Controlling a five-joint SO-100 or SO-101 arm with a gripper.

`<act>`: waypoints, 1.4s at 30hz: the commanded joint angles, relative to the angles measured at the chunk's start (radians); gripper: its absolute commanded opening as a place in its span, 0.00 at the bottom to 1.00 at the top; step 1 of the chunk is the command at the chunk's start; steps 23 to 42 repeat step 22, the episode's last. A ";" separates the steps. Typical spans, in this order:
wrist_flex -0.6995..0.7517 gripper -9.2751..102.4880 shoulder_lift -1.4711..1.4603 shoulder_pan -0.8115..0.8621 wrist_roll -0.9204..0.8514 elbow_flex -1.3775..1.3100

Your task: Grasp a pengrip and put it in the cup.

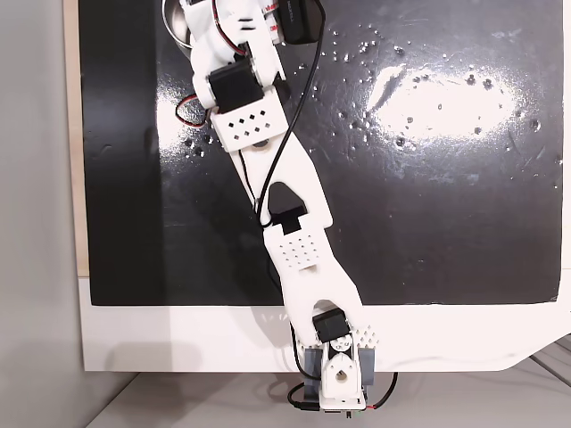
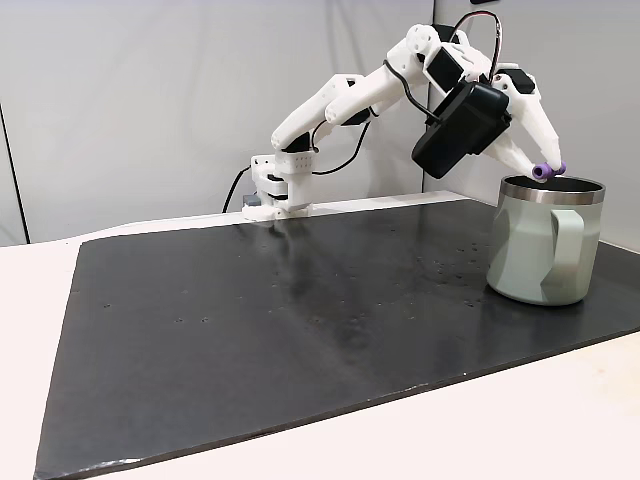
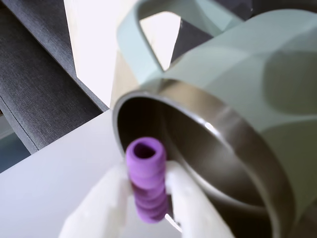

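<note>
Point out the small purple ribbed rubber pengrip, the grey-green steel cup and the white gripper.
small purple ribbed rubber pengrip (image 3: 145,183): wrist view, ribbed side.
grey-green steel cup (image 2: 527,250): a fixed view, matte outer wall.
white gripper (image 3: 146,208): wrist view, between the fingertips, shut on the pengrip.

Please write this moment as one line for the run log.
phase: carry to cup | gripper: shut on pengrip | pengrip: above rim of cup, not released | cup: upright on black mat

Bright, even light; glare on the mat (image 1: 428,98); wrist view blurred.
</note>
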 commanded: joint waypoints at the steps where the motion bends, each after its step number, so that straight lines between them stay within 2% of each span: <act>1: -0.018 0.08 0.011 -0.011 -0.009 -0.063; 3: -0.018 0.09 0.008 -0.012 -0.011 -0.071; 7: -0.002 0.21 0.008 -0.025 -0.029 -0.072; 11: 0.017 0.25 0.008 -0.040 -0.031 -0.072; 42: 0.025 0.25 0.009 -0.048 -0.040 -0.078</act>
